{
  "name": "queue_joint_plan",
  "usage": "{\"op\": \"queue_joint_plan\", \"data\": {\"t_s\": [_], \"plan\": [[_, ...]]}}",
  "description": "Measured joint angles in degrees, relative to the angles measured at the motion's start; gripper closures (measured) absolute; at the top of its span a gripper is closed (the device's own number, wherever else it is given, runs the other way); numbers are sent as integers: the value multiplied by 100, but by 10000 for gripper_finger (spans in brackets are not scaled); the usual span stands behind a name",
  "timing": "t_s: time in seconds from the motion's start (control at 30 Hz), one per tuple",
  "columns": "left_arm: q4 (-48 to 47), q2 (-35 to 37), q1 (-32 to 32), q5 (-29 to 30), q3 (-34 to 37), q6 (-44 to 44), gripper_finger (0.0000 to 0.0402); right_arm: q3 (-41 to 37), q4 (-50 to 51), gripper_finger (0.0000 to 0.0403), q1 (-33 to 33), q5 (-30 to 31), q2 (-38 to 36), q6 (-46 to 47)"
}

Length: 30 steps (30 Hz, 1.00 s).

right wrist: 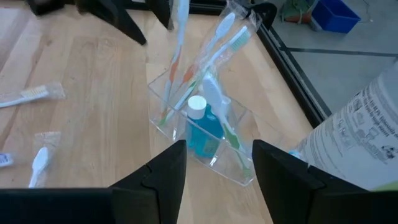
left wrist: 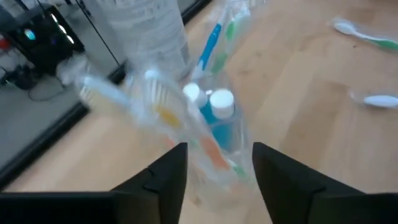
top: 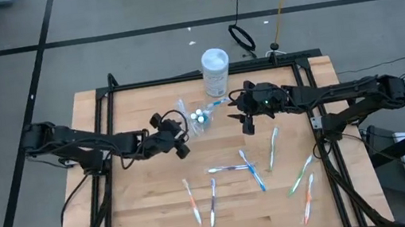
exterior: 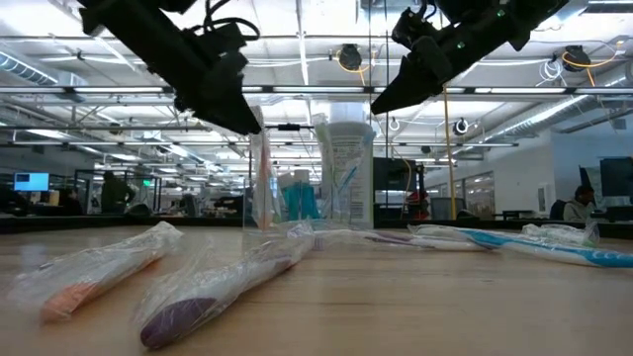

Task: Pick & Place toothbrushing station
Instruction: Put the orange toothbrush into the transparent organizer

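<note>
A small clear cup [top: 198, 119] stood on the wooden surface [top: 143, 203] toward its far side, just in front of a tall white tub [top: 216, 72]. The cup held two teal toothpaste tubes [right wrist: 200, 129] with white caps and several wrapped toothbrushes [right wrist: 219, 38] leaning out of its top at angles.

The left gripper [top: 182, 146] hung just beside the cup on the left arm's side. In its wrist view its two dark fingers [left wrist: 166, 176] were spread, with the cup seen between them and nothing pinched. The right gripper [top: 248, 125] hovered near the cup on the opposite side, close to the white tub. Its fingers [right wrist: 163, 172] were also spread wide and held nothing, and the cup showed in the gap beyond them.

More toothbrushes lay loose on the surface nearer the front edge, each in a clear wrapper. An orange one [top: 192, 202] and a purple one [top: 212, 202] lay side by side at the middle. Two blue ones [top: 252, 170] crossed each other just right of them. A green one [top: 273, 147] lay farther right, with another green one [top: 300, 175] and an orange one [top: 308, 198] near the right front corner.

In the low view, people showed far back in the room.
</note>
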State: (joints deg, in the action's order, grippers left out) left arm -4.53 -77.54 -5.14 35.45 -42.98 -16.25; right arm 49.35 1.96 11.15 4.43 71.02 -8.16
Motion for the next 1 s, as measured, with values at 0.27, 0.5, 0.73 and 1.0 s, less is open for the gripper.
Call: {"op": "queue_joint_plan", "data": {"t_s": [0.27, 0.5, 0.73, 1.0], "plan": [[-1345, 495, -288, -1726, 0, -2196, 202, -366, -490, 227, 0, 0, 4, -1], [-1542, -63, -856, -3238, 10, -3775, 201, -366, -775, 227, -1, 0, 2, 1], [-1123, -951, -1288, -3794, 4, -5110, 201, -366, -767, 227, -1, 0, 0, -1], [-363, -1657, -1145, -3724, -9, -4878, 202, -366, -775, 227, -1, -1, 0, -5]]}}
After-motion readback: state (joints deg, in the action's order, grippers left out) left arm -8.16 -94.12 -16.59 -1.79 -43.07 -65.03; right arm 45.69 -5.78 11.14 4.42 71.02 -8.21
